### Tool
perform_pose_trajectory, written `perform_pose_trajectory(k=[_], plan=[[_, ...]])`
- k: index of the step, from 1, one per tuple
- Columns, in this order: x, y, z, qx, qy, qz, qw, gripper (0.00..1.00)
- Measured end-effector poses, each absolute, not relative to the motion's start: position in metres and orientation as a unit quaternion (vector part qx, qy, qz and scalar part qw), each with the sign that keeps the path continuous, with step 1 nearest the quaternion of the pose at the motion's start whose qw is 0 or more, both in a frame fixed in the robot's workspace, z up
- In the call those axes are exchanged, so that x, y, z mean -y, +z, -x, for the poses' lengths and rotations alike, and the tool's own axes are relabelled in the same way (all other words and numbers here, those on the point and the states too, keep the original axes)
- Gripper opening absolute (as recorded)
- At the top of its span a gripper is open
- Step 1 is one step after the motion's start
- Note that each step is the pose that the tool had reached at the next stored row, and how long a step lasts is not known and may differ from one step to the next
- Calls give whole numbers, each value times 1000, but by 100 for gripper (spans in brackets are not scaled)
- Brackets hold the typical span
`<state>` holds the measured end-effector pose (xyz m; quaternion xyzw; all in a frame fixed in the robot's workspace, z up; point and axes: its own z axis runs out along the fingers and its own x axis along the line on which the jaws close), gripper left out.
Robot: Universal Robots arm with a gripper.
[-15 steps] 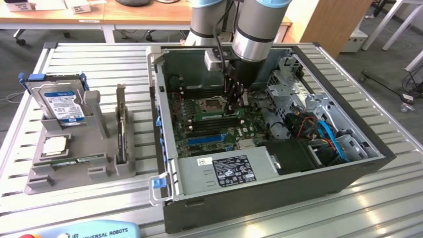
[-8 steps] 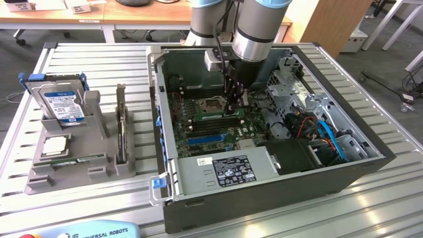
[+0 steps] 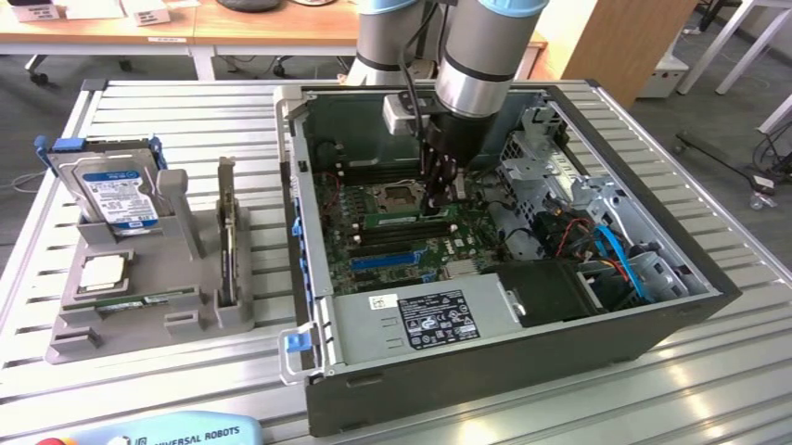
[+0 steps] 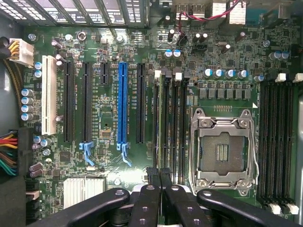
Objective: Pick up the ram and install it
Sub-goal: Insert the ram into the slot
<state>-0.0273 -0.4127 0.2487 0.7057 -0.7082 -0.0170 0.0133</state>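
My black claw (image 3: 436,209) (image 4: 160,176) is pinched nearly shut, low inside the open dark grey computer case (image 3: 520,357) on the slatted metal surface (image 3: 185,120). The thin green ram stick (image 3: 399,221) stands on edge at the memory slots beside the empty silver processor socket (image 4: 222,151), right at my fingertips; I cannot tell whether I grip it.

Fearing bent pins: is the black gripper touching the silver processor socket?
Apart. Wrist view shows black memory slots between the black gripper and silver processor socket.

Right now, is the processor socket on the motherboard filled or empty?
Empty. The processor socket shows its bare contact field in the middle, with no chip seated in it.
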Motion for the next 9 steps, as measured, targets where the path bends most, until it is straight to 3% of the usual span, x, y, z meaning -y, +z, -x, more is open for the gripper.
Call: perform_pose_trajectory(k=[9], plan=[[413,247,27,708,-17,-706,13,12]])
